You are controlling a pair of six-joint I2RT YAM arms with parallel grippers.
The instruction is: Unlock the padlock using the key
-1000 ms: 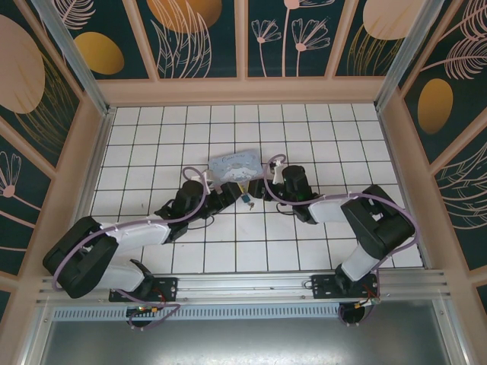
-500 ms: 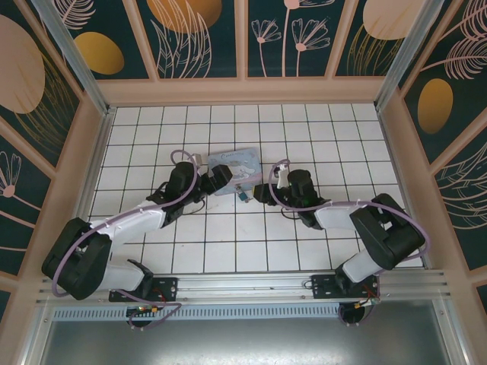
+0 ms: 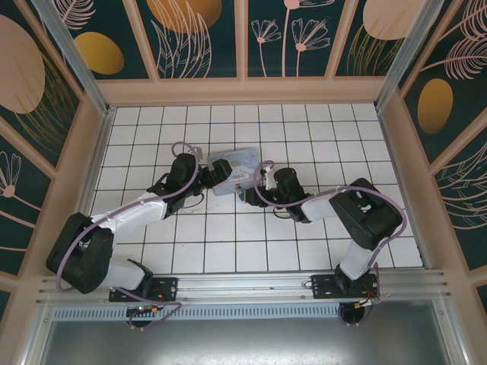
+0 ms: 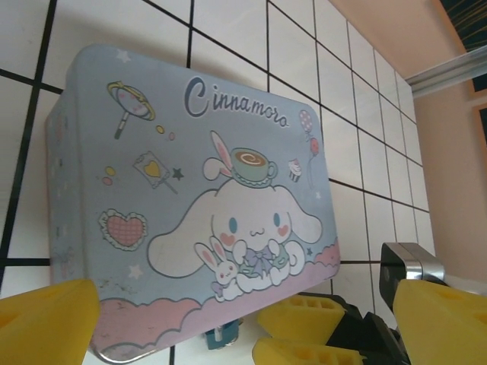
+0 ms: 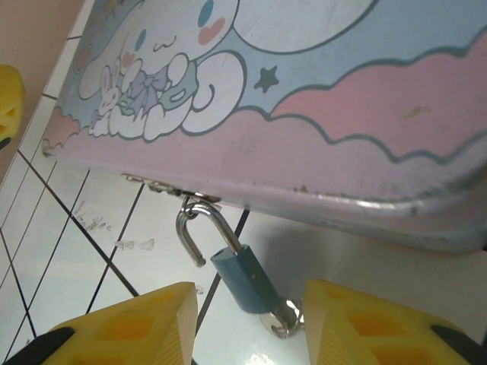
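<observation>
The teal-blue padlock hangs by its silver shackle from the front hasp of the pale blue cartoon tin. One shackle end stands free of the body. The key sits in the padlock's bottom, its bow resting on the tile. My right gripper is open, with a yellow finger on each side of the padlock and neither touching it. In the left wrist view the padlock peeks out under the tin's near edge. My left gripper is wide open over the tin. From above, both grippers meet at the tin.
The white tiled floor is walled by a wooden frame. Purple cables run along both arms. The right gripper's yellow fingers lie close under the left gripper's view, so the two grippers are crowded at the tin's front edge.
The left arm has swung away from the padlock to the tin's left side and its gripper has opened fully. The right gripper has moved down to the padlock and narrowed.
</observation>
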